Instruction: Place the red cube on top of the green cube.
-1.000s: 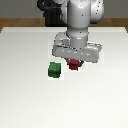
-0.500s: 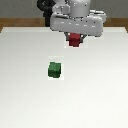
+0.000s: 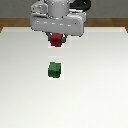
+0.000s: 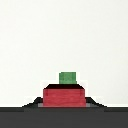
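Gripper [image 3: 56, 40] clenched on red cube [image 3: 56, 40], held level and square above the table [image 3: 100, 90], plain dark red, no long axis; green cube [image 3: 54, 70] sits apart below.

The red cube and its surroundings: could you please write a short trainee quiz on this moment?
1. True or false: the red cube rests on the green cube.
2. What holds the red cube? A) the table B) the claw C) the green cube
3. Fill in: in the exterior view, the green cube sits alone on the white ____.

Key:
1. False; the red cube is lifted and apart from the green one.
2. B; the claw is closed on it.
3. Table.
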{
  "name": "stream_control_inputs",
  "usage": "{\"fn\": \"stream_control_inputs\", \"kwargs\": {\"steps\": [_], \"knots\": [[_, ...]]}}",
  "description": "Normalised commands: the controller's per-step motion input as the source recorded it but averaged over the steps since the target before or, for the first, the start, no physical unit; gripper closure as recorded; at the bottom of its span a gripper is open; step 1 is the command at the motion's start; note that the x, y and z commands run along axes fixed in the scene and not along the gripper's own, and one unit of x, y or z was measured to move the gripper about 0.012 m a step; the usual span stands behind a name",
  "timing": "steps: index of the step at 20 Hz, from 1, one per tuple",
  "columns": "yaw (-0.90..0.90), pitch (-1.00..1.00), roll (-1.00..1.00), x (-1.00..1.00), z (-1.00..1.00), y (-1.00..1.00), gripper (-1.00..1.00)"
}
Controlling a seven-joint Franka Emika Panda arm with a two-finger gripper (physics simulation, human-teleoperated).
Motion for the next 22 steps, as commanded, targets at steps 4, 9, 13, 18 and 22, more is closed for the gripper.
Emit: {"fn": "stream_control_inputs", "kwargs": {"steps": [4,9,13,18,22], "knots": [[0.00,0.00,0.00,0.25,0.00,0.00,1.00],[0.00,0.00,0.00,0.00,-0.60,0.00,1.00],[0.00,0.00,0.00,0.00,-0.50,0.00,1.00],[0.00,0.00,0.00,0.00,0.00,0.00,-1.00],[0.00,0.00,0.00,0.00,0.00,0.00,-1.00]]}}
